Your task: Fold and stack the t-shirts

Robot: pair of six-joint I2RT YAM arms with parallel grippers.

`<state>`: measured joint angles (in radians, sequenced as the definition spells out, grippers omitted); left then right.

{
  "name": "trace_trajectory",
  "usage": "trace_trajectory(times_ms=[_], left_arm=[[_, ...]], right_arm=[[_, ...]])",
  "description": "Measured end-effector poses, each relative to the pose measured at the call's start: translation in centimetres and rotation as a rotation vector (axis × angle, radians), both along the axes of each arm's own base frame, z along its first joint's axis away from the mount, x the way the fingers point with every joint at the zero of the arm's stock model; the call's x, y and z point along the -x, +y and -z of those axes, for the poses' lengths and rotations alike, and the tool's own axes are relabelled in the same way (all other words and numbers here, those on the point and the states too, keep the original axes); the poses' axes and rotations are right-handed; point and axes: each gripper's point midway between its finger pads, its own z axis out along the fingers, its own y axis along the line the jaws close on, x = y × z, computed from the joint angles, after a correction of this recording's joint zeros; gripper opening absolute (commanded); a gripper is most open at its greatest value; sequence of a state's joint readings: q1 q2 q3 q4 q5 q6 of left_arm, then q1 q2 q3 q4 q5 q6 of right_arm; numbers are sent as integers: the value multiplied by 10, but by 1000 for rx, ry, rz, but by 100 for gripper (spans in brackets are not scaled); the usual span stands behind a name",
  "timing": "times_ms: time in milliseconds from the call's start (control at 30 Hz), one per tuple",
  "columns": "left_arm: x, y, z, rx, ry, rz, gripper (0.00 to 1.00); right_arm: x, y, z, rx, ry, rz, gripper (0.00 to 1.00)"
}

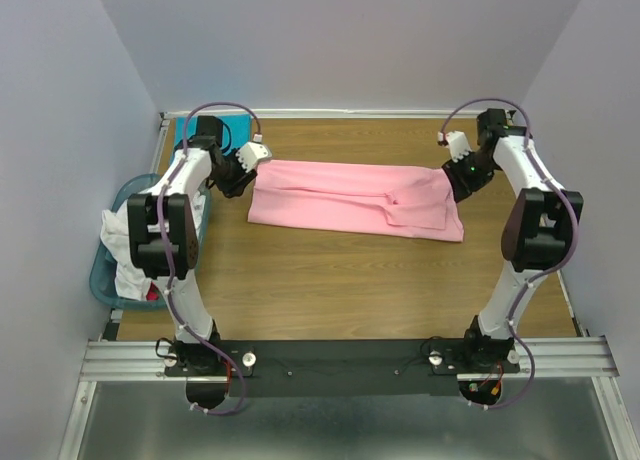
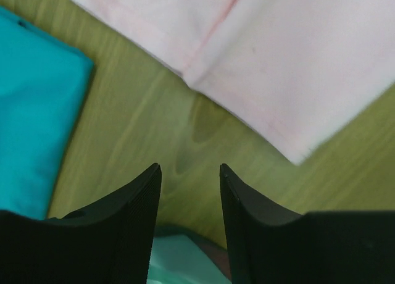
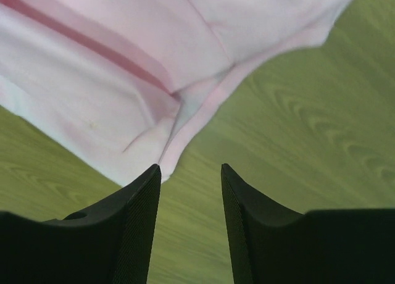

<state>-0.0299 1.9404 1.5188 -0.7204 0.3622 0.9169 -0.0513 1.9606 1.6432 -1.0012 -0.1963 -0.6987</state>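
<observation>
A light pink t-shirt (image 1: 350,198) lies on the wooden table (image 1: 330,280), folded into a long strip running left to right. My left gripper (image 1: 239,183) hovers just off its left end, open with only bare wood between the fingers. In the left wrist view the pink t-shirt (image 2: 278,55) lies ahead and right of the left gripper (image 2: 190,170), and a folded teal t-shirt (image 2: 31,111) lies to the left. My right gripper (image 1: 462,184) stands open just off the strip's right end. In the right wrist view a corner of the pink t-shirt (image 3: 123,68) sits beside the right gripper (image 3: 190,170).
A light-blue plastic basket (image 1: 108,275) stands off the table's left edge with white t-shirts (image 1: 125,242) heaped in it. The teal t-shirt (image 1: 186,130) sits at the far left corner. Grey walls close in the back and both sides.
</observation>
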Motion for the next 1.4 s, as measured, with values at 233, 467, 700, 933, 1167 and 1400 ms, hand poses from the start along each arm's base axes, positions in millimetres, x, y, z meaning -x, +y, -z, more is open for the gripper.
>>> trace_trajectory(times_ms=[233,467,700,933,1167,1400], left_arm=[[41,-8,-8,88,51,-30,47],[45,-22,3,162,99,-55,48],[49,-27,27,175,153,-76,48],[49,-31,46,160,172,-112,38],[59,-25,50,125,162,-115,48],[58,-74,-25,175,21,21,51]], right_arm=[[56,7,10,-144,127,110,45],[83,22,34,-201,230,161,45],[82,22,51,-197,239,201,38],[82,13,70,-146,253,240,32],[83,11,64,-131,224,245,34],[73,17,12,-176,89,270,48]])
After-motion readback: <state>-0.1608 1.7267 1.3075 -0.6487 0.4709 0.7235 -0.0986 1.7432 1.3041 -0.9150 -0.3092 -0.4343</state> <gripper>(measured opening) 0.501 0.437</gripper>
